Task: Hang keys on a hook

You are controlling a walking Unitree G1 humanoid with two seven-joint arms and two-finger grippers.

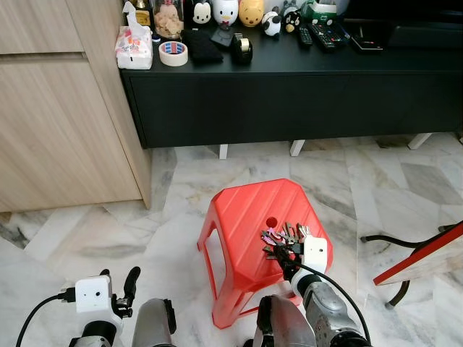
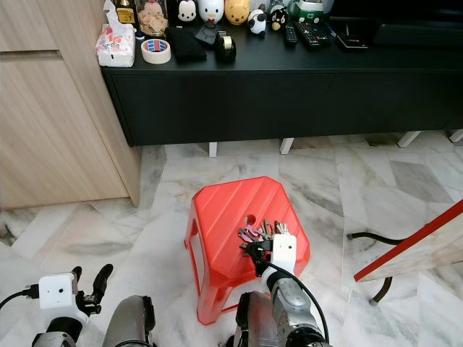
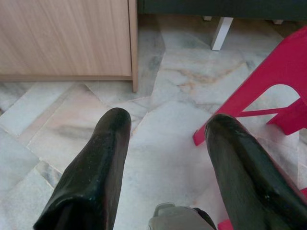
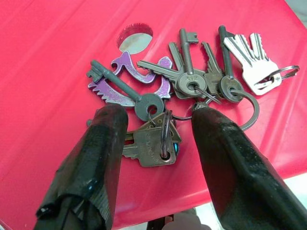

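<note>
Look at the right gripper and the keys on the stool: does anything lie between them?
Nothing visible does. The right gripper is open right over the keys, which lie bare on the red stool, its fingers either side of the bunch's near end.

The keys [image 4: 182, 91] lie on the stool [image 1: 246, 217], near its front right corner, beside the hole [image 4: 135, 37]. Behind the stool stands the counter [image 1: 289, 94]; a cabinet [image 1: 58, 123] stands to its left.
</note>
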